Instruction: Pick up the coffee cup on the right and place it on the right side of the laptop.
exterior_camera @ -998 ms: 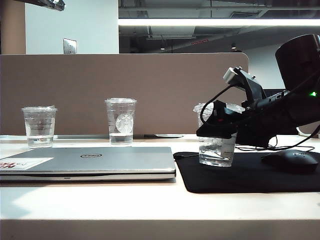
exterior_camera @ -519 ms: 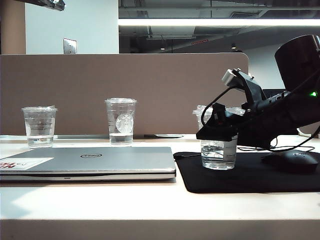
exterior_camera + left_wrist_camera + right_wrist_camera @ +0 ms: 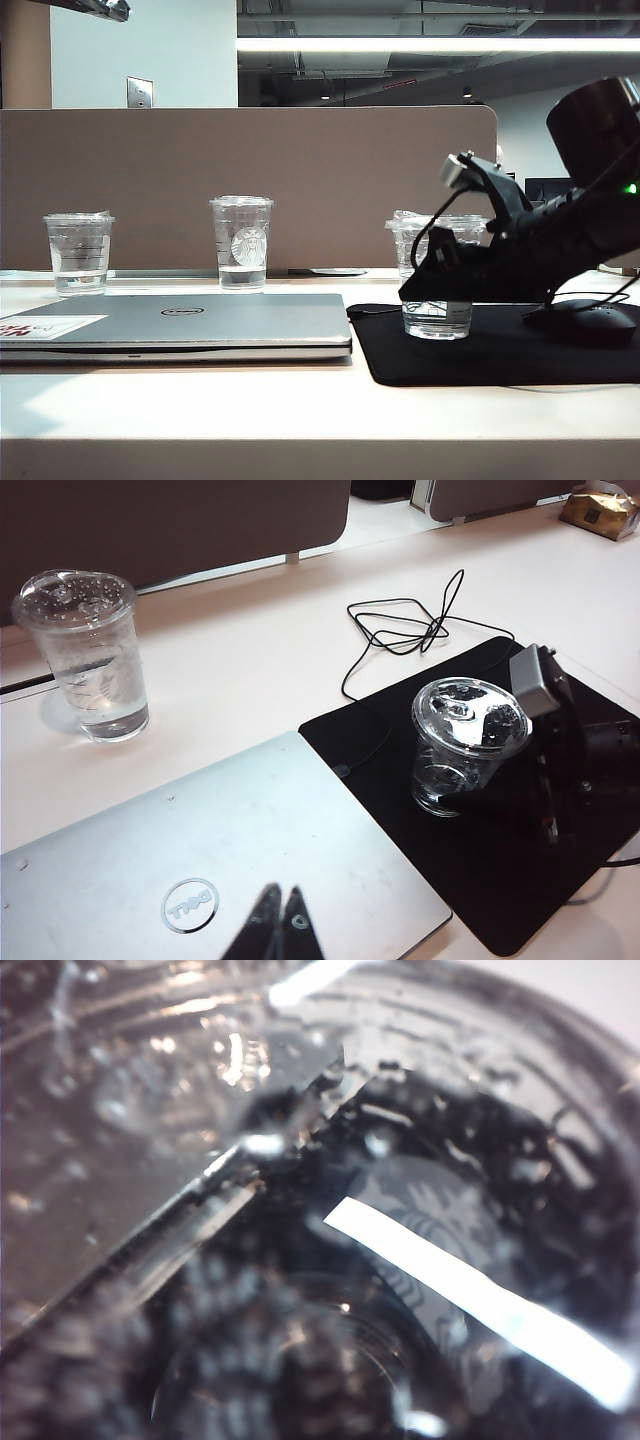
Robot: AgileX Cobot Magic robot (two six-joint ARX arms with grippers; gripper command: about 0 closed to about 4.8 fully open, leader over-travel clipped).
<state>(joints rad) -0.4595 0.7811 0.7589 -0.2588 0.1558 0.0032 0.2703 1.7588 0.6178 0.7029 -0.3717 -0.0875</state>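
A long ceiling light strip (image 3: 430, 45) glows white overhead, and the room behind it stays dim. The desk (image 3: 300, 405) washes out pale and bright near its front edge. The mouse pad (image 3: 500, 355) reads as flat black with little detail. Up close, the right wrist view is a blur of glare and reflections through the coffee cup (image 3: 330, 1210).

table (image 3: 300, 400) | on it: laptop (image 3: 190, 322), mouse pad (image 3: 500, 355), three cups (image 3: 79, 252) (image 3: 241, 243)

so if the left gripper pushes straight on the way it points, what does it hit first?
Probably nothing close by: the shut left gripper hangs over the laptop near the logo, pointing mostly level. Depth is unclear.
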